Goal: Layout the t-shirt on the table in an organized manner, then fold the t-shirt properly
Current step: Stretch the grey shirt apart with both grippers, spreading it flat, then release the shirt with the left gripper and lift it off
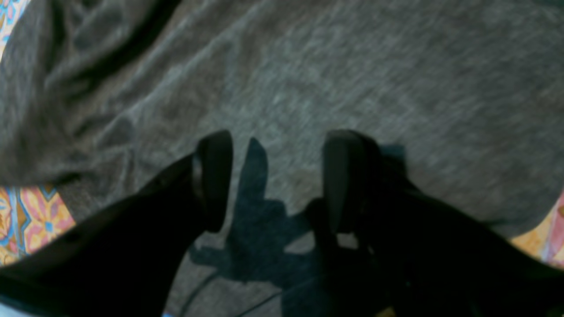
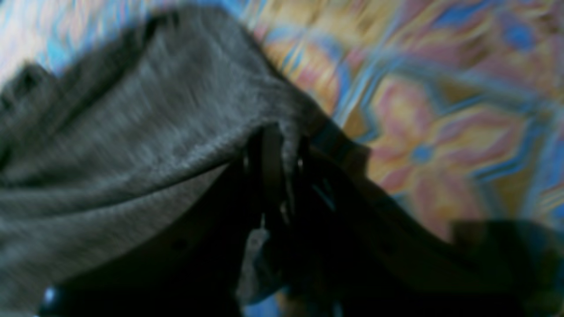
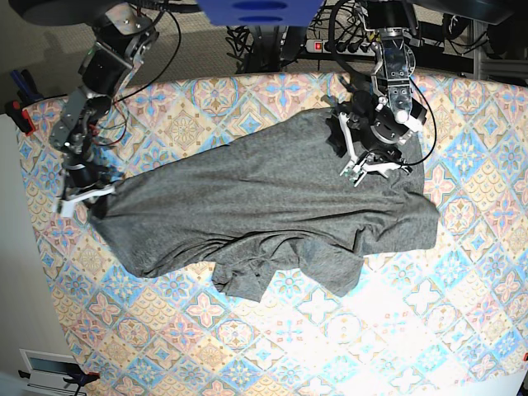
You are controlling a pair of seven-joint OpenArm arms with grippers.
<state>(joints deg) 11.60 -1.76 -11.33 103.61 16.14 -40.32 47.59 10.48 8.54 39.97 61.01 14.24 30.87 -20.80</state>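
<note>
**Grey T-Shirt Spread Between Two Arms on Patterned Table**

Left wrist view: the left gripper, two black padded fingers set well apart with nothing between them, hovers over a broad stretch of the heathered dark-grey short-sleeved t-shirt. Its shadow falls on the fabric below. Folds bunch at the upper left, and slivers of the table's pastel floral diamond-tile cloth show at the lower corners.

Right wrist view: blurred by motion. The right gripper has its dark fingers pinched together on an edge of the grey t-shirt, which drapes away to the left in ridges. The tiled table cloth fills the right side.

Base view: the t-shirt lies spread but rumpled across the middle of the table, its lower edge crumpled and doubled over. The right gripper clamps the garment's far left corner; the left gripper sits above its upper right part, fingers parted.
</note>
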